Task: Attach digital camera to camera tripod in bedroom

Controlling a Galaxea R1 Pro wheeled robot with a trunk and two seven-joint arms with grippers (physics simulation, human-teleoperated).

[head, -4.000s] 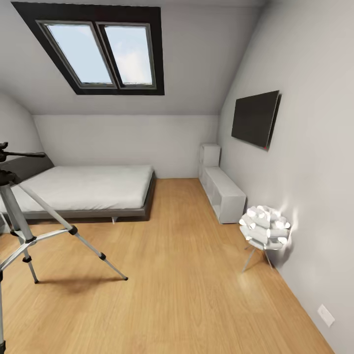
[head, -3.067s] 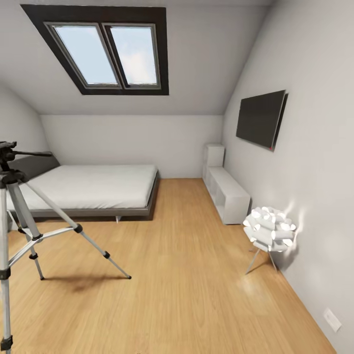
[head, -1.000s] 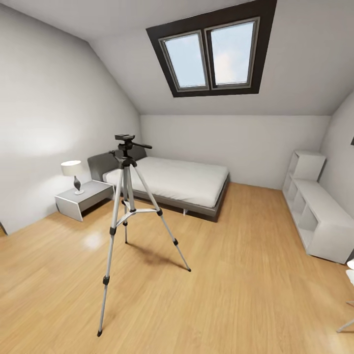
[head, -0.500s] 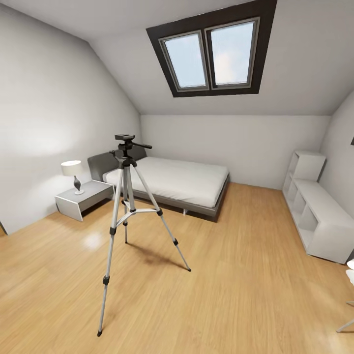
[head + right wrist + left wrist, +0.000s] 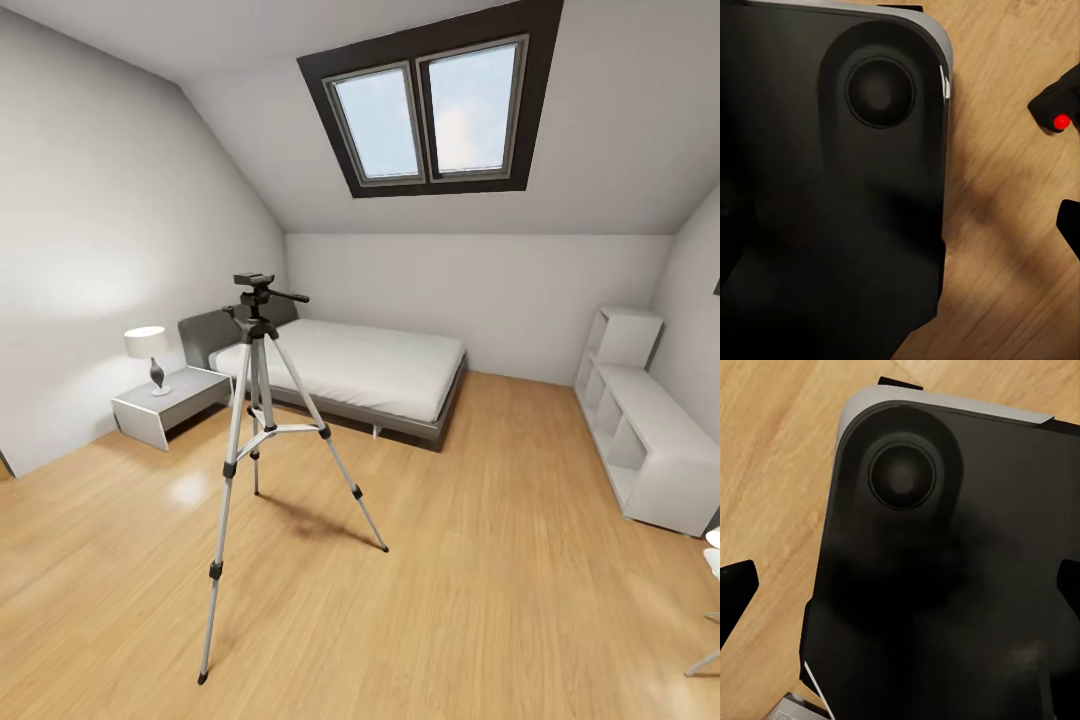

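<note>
The camera tripod (image 5: 254, 300) stands on the wood floor of the bedroom, left of centre in the head view, its silver legs spread and its black head bare with the pan handle pointing right. In the right wrist view a small black digital camera (image 5: 1056, 105) with a red button lies on the floor beside my black base. My right gripper (image 5: 900, 225) looks open, with one fingertip (image 5: 1071, 225) at the frame's edge, apart from the camera. My left gripper (image 5: 900, 589) is open over the base, with nothing between its fingertips (image 5: 735, 592).
A low grey bed (image 5: 350, 365) stands behind the tripod, with a nightstand (image 5: 165, 405) and lamp (image 5: 148, 345) to its left. A white shelf unit (image 5: 650, 450) lines the right wall. A skylight (image 5: 430, 105) is in the sloped ceiling. Open floor surrounds the tripod.
Since 4 s ago the head view has swung left, bringing the tripod from the left edge toward the middle. Nothing has shifted in the last second.
</note>
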